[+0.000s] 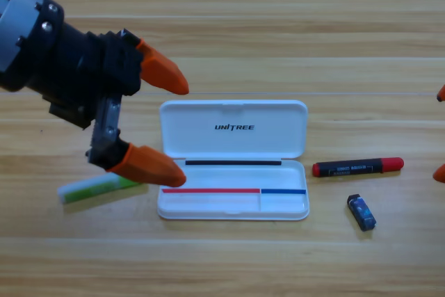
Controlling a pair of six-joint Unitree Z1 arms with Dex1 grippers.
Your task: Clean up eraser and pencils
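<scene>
Nearest the table's (229, 262) front edge, right of centre: eraser (361, 212), lying free. Just behind it, black marker (357, 167) with red ends, beside the open white case (233, 161) at mid-table. Left of the case, whitish stick with green end (97, 188), partly under the lower jaw. Above it, left gripper (179, 129), jaws wide apart, empty. At the right edge, right gripper (441, 133), only orange tips showing, apart.

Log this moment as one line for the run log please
left gripper: open, above green-ended stick | right gripper: waiting at right edge | marker, eraser: on table right of open white case
</scene>
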